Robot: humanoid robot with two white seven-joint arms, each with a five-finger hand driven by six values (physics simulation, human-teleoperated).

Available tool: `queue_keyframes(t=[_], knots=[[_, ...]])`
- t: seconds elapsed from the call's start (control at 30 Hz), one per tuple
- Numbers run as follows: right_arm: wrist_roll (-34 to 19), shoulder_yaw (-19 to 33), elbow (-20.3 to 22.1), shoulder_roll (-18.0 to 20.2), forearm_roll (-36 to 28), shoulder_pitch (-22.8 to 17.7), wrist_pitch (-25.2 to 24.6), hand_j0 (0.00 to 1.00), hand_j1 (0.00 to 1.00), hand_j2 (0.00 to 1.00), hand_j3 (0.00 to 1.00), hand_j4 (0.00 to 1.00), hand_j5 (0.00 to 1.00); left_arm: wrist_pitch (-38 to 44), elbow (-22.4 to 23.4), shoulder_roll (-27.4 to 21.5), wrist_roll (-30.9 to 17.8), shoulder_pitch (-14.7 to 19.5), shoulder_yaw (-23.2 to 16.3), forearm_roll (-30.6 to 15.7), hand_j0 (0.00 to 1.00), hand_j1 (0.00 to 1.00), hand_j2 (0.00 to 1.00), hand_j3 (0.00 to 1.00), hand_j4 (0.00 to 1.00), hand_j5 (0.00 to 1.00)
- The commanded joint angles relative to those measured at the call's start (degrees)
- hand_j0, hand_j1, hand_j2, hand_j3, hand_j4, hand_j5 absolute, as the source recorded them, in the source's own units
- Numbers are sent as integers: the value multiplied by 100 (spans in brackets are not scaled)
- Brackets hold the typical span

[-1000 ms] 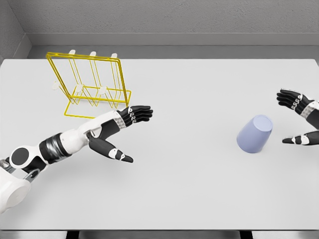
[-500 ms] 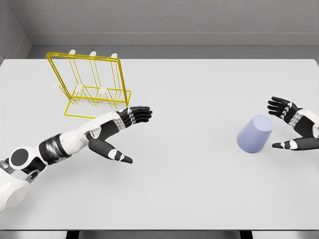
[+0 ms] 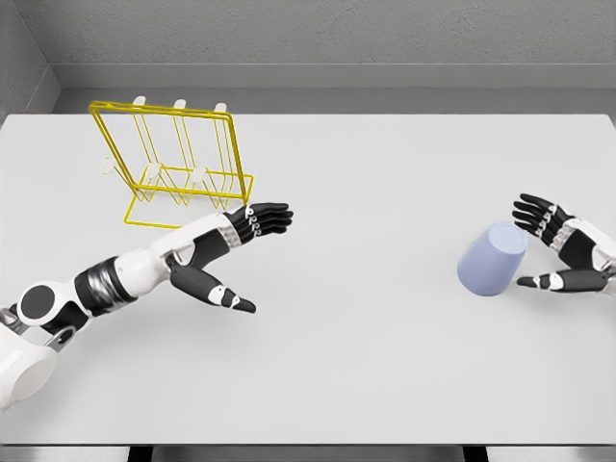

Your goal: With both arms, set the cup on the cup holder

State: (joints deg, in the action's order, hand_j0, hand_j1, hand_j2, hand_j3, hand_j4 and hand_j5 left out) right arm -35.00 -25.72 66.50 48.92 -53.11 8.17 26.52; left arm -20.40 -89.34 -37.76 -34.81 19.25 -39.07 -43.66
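Observation:
A pale lavender cup (image 3: 492, 259) stands upside down on the white table at the right. My right hand (image 3: 539, 245) is open just to its right, fingers spread above the cup's upturned base and thumb stretched out below, close to the cup but not closed on it. The yellow wire cup holder (image 3: 178, 164) with white-tipped pegs stands at the back left. My left hand (image 3: 252, 252) hovers open in front of the holder, fingers pointing right, holding nothing.
The white table (image 3: 366, 366) spans the view, with its front edge along the bottom. A grey wall runs behind the table's far edge.
My right hand has moved left and down toward the cup, now right beside it. The left arm has barely shifted. The cup has stayed put.

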Motion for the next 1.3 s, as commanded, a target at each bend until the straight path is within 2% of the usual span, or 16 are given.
queue_keyframes(t=[0.0, 0.6, 0.73, 0.87, 0.97, 1.27], knots=[[0, -74, -49, -32, -24, 0, -24, 100, 100, 100, 100, 100, 100, 1, 13, -4, 0, 0, 13, -38, 100, 100, 100, 100, 100, 100], [0, -337, -32, -217, 90, 114, -16, 100, 100, 100, 100, 100, 100, 36, 153, 14, 18, 18, 84, -38, 100, 100, 100, 100, 100, 100], [0, -478, -40, -217, 90, 167, -16, 100, 100, 100, 100, 100, 100, 739, 215, 31, 132, 18, 84, -20, 100, 100, 100, 100, 100, 100], [0, -504, -32, -243, 90, 167, -24, 100, 100, 100, 100, 100, 100, 739, 602, 497, 185, 53, 84, 217, 100, 100, 100, 100, 100, 100], [0, -575, -32, -252, 90, 211, -24, 100, 100, 100, 100, 100, 100, 721, 619, 515, 185, 53, 84, 200, 100, 100, 100, 100, 100, 100], [0, -566, -40, -296, 90, 211, -24, 86, 86, 86, 86, 86, 86, 695, 602, 506, 167, 35, 93, 191, 100, 100, 100, 100, 100, 100]])
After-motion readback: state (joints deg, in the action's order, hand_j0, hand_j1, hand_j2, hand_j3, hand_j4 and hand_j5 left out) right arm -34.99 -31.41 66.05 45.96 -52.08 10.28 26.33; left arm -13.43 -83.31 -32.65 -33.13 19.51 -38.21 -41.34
